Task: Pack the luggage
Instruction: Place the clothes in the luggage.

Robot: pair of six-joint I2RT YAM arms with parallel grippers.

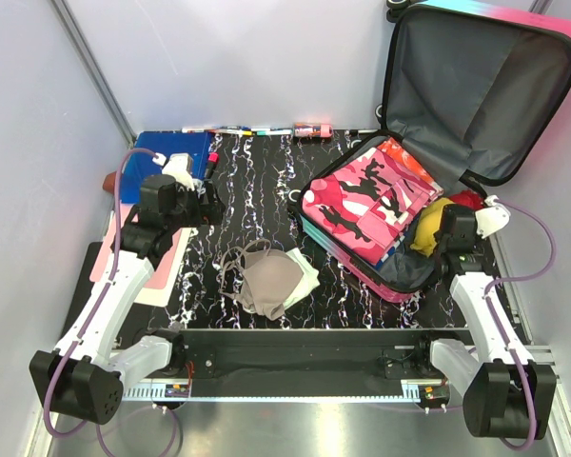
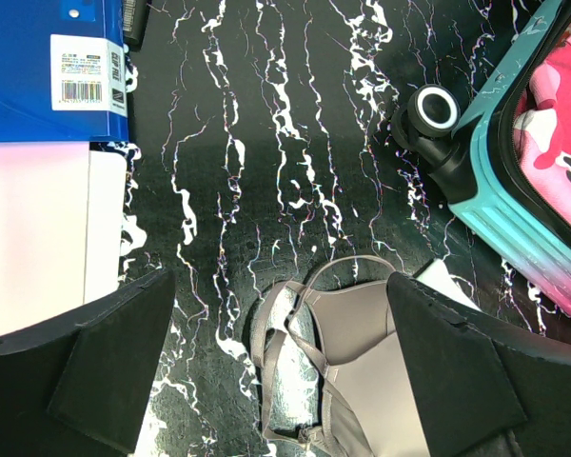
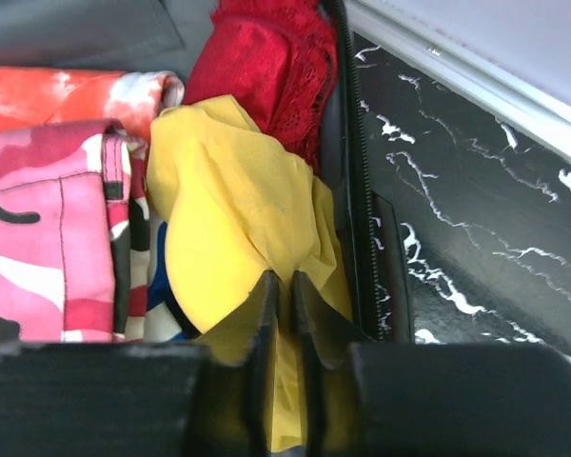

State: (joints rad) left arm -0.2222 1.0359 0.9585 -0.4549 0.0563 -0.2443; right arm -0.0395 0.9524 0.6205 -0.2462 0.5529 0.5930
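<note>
- The small pink-to-teal hard-shell luggage (image 1: 476,86) lay open at the table's far right corner.
- The right gripper (image 3: 285,286) had its jaws nearly together over a crumpled yellow cloth (image 3: 228,200); whether they pinched it, I could not tell.
- The cloth probably wanted tucking down into the luggage.
- The left gripper (image 2: 281,286) gaped wide above a beige garment (image 1: 266,281).
- The black marble-veined tabletop (image 1: 257,190) was enclosed by pale grey panel walls (image 1: 38,114).

luggage (image 1: 476,86): open, lid up | inside: pink camo garment (image 1: 362,205), yellow cloth (image 1: 426,230) | table (image 1: 257,181): beige bra (image 1: 266,281)
</note>
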